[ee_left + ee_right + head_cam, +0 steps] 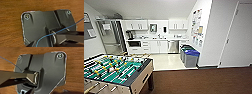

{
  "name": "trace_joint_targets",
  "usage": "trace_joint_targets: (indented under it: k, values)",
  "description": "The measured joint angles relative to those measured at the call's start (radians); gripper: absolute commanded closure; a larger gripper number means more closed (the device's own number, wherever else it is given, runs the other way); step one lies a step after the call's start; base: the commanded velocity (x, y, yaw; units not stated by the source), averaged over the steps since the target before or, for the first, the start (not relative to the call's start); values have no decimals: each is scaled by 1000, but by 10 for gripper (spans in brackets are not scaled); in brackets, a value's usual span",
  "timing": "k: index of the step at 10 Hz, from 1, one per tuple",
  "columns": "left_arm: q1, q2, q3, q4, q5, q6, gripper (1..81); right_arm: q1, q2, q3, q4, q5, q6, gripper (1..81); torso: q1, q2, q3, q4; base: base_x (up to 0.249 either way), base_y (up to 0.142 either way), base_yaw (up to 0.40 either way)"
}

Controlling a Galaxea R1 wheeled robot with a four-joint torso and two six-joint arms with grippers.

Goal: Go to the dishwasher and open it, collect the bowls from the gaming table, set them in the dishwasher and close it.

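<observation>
The dishwasher (173,46) is a steel-fronted unit set among white lower cabinets in the kitchenette at the far end of the room. Its front stands upright and closed. It is several metres ahead of me, slightly right of centre in the head view. The bowls are out of view. Both wrist views look down past my own dark plates at a brown wood-grain surface.
A table-football table (116,71) with a green field stands close at the lower left. Blue-lidded bins (191,58) line the right wall by the kitchenette's pale floor (166,61). A white door (239,37) is at the right. Brown flooring (196,81) lies ahead.
</observation>
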Motion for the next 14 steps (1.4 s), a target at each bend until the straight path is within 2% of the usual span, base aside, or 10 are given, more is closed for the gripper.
trace_joint_targets:
  k: [14]
  values:
    - [0,9,0,3,-2,0,10,-11,14,-1,-3,1,-1,10,-1,0,0,0,89,0,0]
